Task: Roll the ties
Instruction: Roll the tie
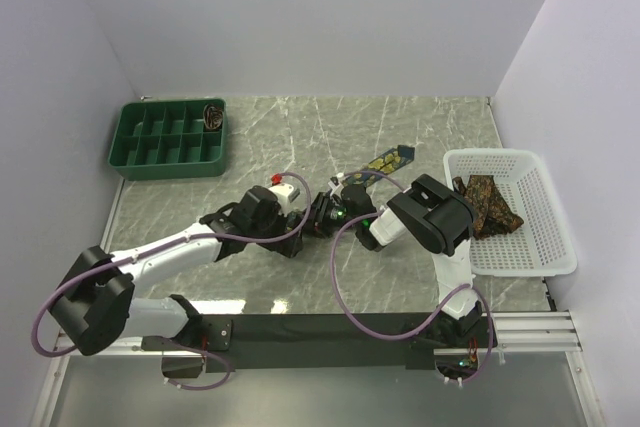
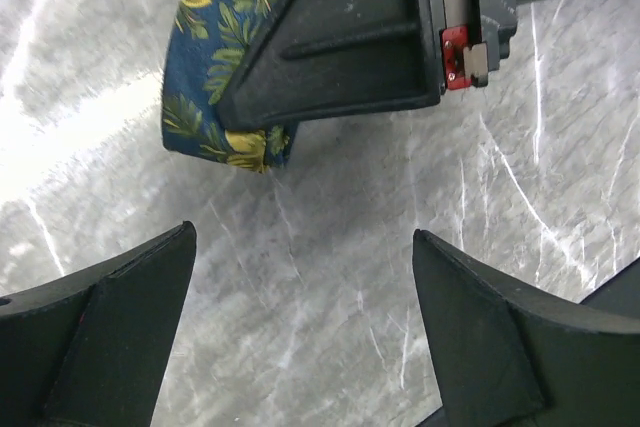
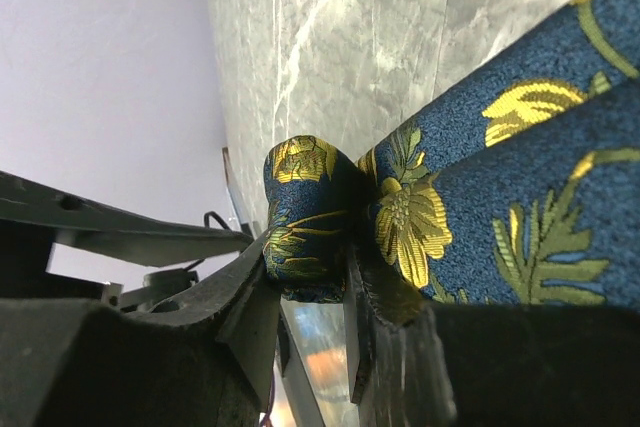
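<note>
Soft, light and probably slippery, the navy tie lies mid-way across the desk, its rolled end clamped by the right fingers, the left fingers apart nearby; best gripped across the roll.

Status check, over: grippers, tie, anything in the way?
Left gripper open, empty, facing the roll. Right gripper shut on navy tie, partly rolled, tail flat on table. Nothing blocking; brown ties sit in basket.
</note>
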